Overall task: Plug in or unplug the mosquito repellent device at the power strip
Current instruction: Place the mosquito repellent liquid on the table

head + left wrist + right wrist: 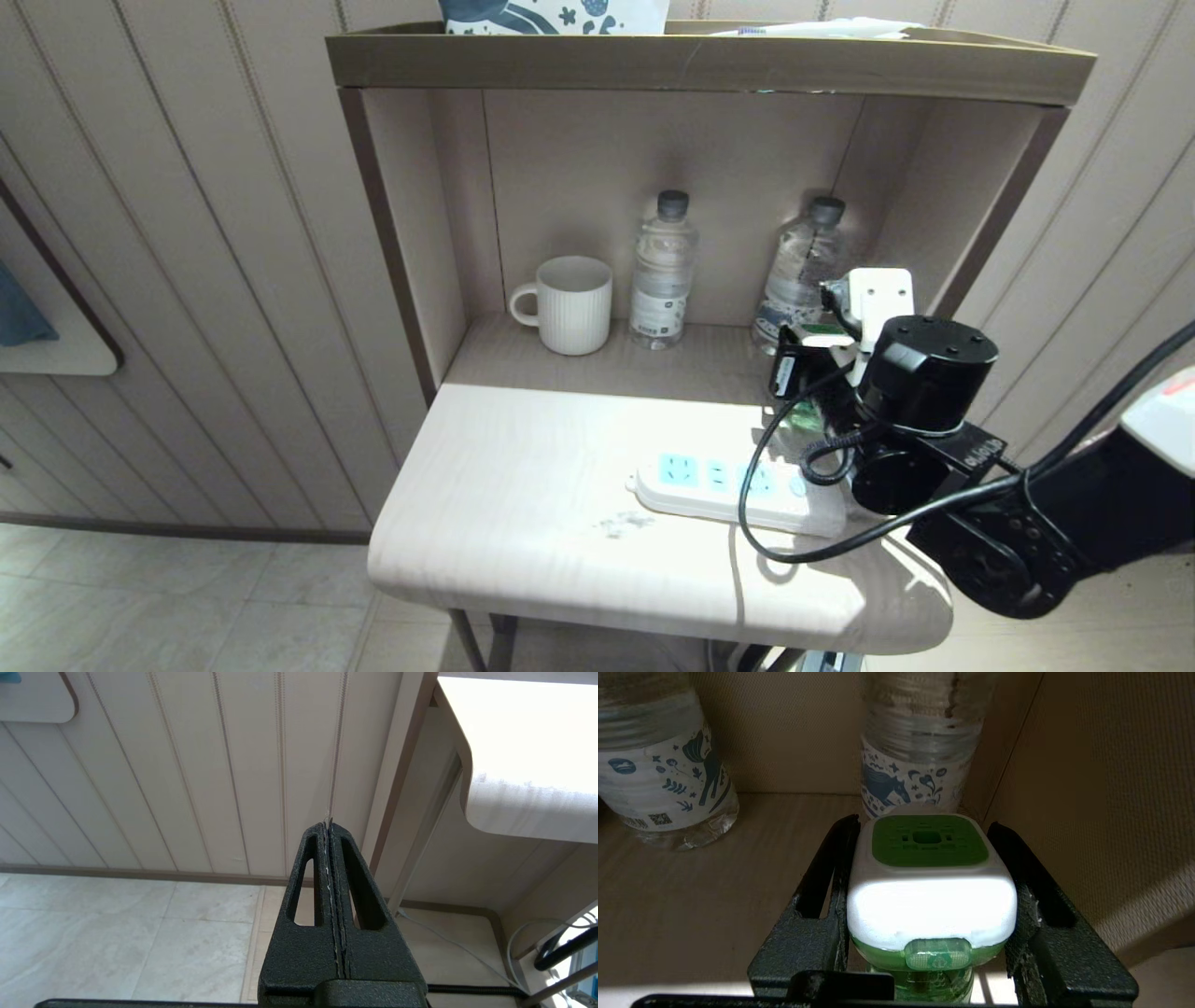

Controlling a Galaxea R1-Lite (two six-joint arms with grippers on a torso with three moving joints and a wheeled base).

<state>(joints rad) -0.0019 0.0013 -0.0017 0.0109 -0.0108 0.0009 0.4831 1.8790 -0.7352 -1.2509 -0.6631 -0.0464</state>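
My right pincer (pixel 927 868) is clenched on the mosquito repellent device (pixel 930 882), one finger pressed against each side of its white head. The green vented top faces up, and the translucent green bottle shows below the head, between my fingers (pixel 822 877).

Taking the power strip (pixel 719 485) as the landmark: it lies flat on the pale counter (pixel 523 523), toward the right end, with its pale blue socket panels facing up. My right pincer (pixel 822 373) and the device sit just behind the strip's right end, above the counter near the step into the recessed shelf (pixel 579 364). In the head view my own wrist covers most of the device, so only a bit of green shows there, and I cannot tell whether the device is touching the strip or seated in a socket. A black cable (pixel 756 504) from my arm loops across the strip's right part.

Farther behind the strip, in the recess, stand two water bottles (pixel 663 271) with dark caps, and a white ribbed mug (pixel 571 303) stands left of them. The right-hand bottle is just behind my pincer, close to the device.

My left pincer (pixel 328 826) is fully closed with nothing in it, parked low beside the counter, well left of the strip and pointing at the panelled wall (pixel 187 765) over the tiled floor (pixel 117 938).
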